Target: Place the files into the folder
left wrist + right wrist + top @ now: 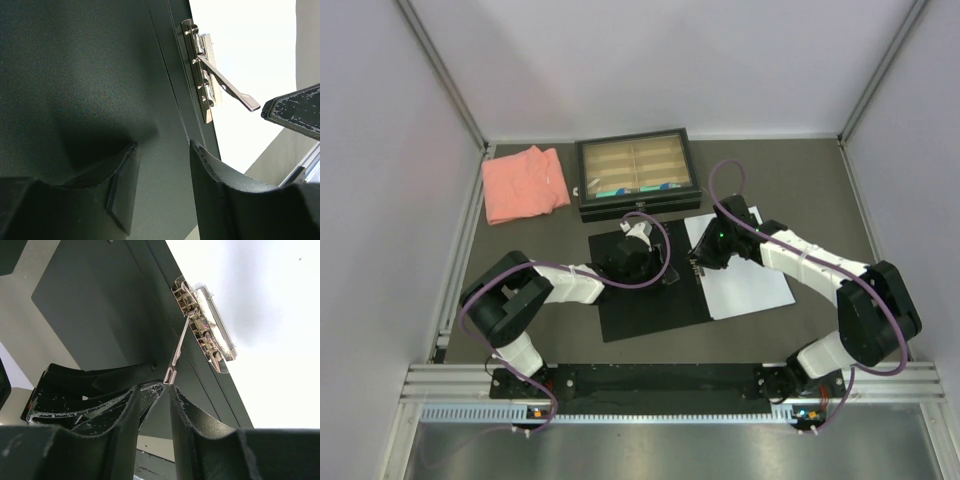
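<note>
Dark tabletop (800,190): one open folder (640,310), one tray (640,205)

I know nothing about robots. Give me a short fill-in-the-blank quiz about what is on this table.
1. In the top view, the pink cloth lies to the ___ of the tray.
2. The open folder is ___ inside.
3. The sheet beside the clip is ___ in colour.
4. The left jaws stand ___, with nothing between them.

Missing words: left; black; white; open.
</note>
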